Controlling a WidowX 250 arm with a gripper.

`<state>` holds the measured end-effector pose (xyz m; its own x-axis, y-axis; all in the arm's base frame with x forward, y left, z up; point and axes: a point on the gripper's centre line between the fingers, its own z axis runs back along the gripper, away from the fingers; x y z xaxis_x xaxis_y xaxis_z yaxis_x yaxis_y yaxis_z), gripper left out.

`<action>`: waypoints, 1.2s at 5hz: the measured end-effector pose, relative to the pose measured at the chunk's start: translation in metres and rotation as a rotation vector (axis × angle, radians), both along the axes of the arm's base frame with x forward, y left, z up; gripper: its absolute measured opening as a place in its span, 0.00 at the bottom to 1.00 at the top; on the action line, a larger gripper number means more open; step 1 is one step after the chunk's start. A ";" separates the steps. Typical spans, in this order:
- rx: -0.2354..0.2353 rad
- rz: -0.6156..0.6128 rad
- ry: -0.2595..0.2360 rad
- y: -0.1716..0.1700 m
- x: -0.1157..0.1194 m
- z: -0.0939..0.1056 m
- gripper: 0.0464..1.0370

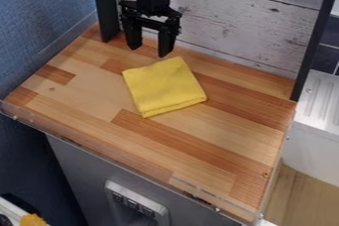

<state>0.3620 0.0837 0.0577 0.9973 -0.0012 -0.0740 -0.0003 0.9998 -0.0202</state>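
Note:
The black gripper (148, 51) hangs at the top of the view, left of centre, over the rear part of the wooden counter. Its two fingers point down and stand apart, with nothing between them. Just below it in the view lies a yellow cloth (164, 87), folded into a rough square and flat on the wood, turned slightly. A small space shows between the fingertips and the cloth's upper edge.
The wooden counter (86, 88) has a clear raised strip along its front edge. Behind stands a whitewashed plank wall (228, 19) between dark posts. A blue wall (43, 9) rises at left, and a white ribbed surface (322, 101) lies at right.

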 end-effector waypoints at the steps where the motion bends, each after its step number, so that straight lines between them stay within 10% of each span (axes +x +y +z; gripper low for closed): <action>1: 0.003 0.087 0.011 -0.005 -0.004 -0.008 0.96; 4: 0.053 0.491 -0.062 -0.040 -0.019 -0.002 0.91; 6: 0.058 0.707 -0.130 -0.055 -0.015 -0.007 0.34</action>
